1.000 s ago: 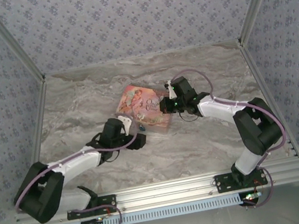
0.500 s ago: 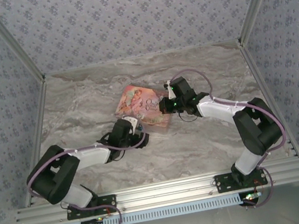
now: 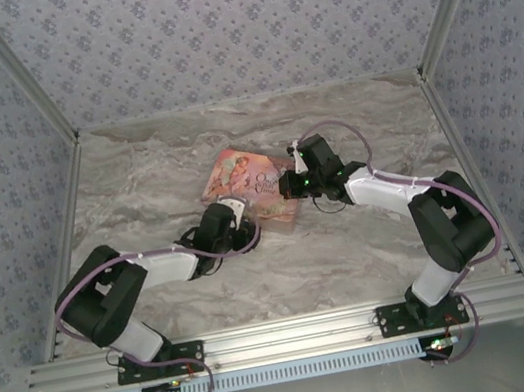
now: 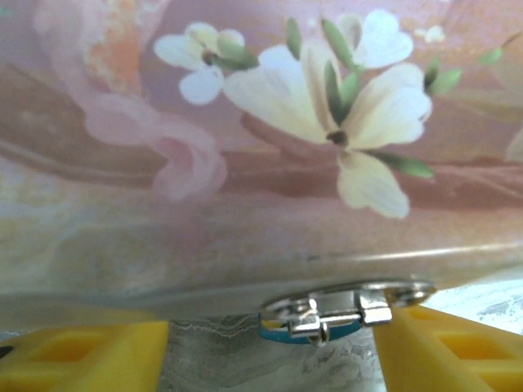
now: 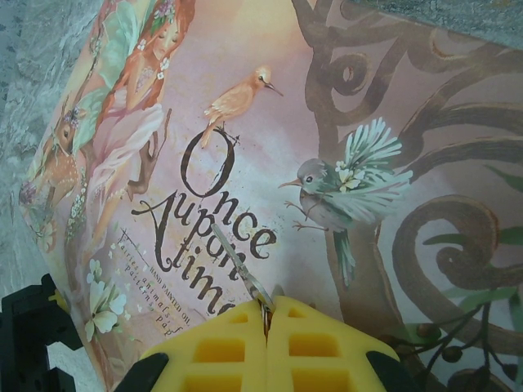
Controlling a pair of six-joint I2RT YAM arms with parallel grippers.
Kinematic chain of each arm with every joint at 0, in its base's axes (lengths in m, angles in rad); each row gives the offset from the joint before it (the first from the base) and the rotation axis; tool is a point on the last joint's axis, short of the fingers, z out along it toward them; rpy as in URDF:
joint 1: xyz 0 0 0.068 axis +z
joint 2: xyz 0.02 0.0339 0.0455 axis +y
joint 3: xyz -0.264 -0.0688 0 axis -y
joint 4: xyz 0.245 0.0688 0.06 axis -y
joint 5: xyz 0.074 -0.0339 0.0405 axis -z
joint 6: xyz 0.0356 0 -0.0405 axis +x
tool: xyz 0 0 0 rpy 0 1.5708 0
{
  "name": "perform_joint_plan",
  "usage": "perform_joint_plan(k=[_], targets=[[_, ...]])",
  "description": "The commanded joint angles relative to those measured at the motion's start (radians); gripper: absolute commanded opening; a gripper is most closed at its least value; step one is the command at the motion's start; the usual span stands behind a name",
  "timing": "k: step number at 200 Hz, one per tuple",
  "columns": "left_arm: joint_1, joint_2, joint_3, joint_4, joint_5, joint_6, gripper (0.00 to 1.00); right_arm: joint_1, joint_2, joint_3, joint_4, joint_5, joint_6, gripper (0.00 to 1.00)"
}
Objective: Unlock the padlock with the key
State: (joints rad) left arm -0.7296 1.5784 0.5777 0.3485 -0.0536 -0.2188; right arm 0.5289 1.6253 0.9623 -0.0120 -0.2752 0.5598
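The padlock [image 4: 320,324], teal-bodied with a silvery shackle, hangs at the clasp on the near side of the pink illustrated box [image 4: 245,163]. In the left wrist view it sits between my two yellow fingers, closer to the right one. My left gripper [image 4: 278,347] is open and low on the marble, pressed up to the box's near edge [image 3: 238,225]. The key [image 5: 239,268], a thin metal sliver, pokes out from my shut right gripper [image 5: 267,314]. Its blade slants over the lid's lettering. My right gripper [image 3: 291,186] hovers over the box's right part [image 3: 250,183].
The box lies on a marble tabletop [image 3: 371,238] enclosed by patterned walls, with an aluminium rail [image 3: 286,334] along the near edge. A black part of the left arm [image 5: 24,335] shows at the lower left of the right wrist view.
My left gripper has slid forward to the box's near edge and its elbow has folded up and inward. The right arm has hardly moved.
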Motion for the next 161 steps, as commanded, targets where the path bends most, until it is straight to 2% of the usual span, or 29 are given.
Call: perform_joint_plan(k=[1, 43, 90, 161], targets=[[-0.008, 0.021, 0.038, 0.038, 0.016, 0.015, 0.61, 0.013, 0.031, 0.003, -0.094, 0.019, 0.000, 0.00], [-0.007, 0.033, 0.042, 0.043, 0.017, 0.021, 0.53, 0.014, 0.029, 0.004, -0.094, 0.019, 0.000, 0.00], [-0.008, 0.014, 0.044, 0.032, 0.029, 0.025, 0.38, 0.017, 0.028, 0.005, -0.092, 0.020, -0.003, 0.00], [-0.008, -0.050, 0.073, -0.046, 0.042, -0.025, 0.33, 0.022, -0.028, 0.014, -0.061, 0.034, -0.038, 0.00]])
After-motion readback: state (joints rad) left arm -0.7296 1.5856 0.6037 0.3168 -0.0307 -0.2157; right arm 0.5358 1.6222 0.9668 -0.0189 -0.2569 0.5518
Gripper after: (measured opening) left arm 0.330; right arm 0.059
